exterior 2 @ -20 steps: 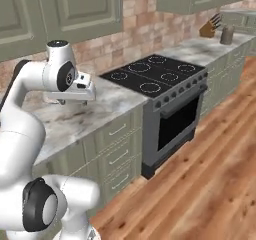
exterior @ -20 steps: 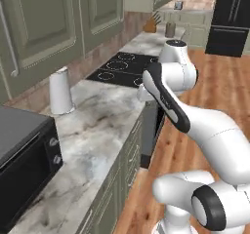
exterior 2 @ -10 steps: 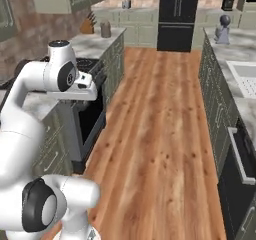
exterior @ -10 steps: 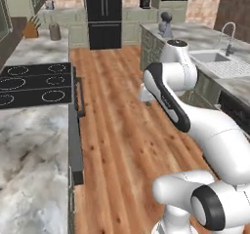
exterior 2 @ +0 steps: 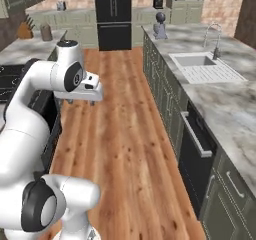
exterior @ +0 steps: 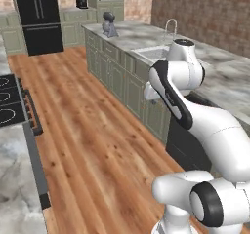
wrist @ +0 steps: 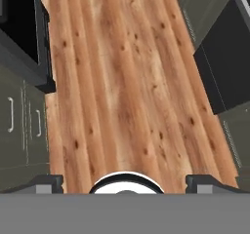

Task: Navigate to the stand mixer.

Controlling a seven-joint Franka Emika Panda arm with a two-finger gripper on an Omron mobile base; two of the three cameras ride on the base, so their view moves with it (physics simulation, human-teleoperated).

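From my released, empty claw (wrist: 125, 180), the stand mixer (exterior: 109, 24) lies well ahead, on the right-hand counter's (exterior: 128, 33) far end.

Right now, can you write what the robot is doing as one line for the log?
phase: driving to target | stand mixer: far end of right counter, beyond sink | gripper: open, empty, over wood floor | reached: no

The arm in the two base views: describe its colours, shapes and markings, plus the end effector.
The arm is glossy white, built of rounded, bulging segments joined by dark grey ring-shaped joints, one with a black ring at the base. No cables but some small markings are visible. The end effector shows two small dark finger tips, set wide apart.
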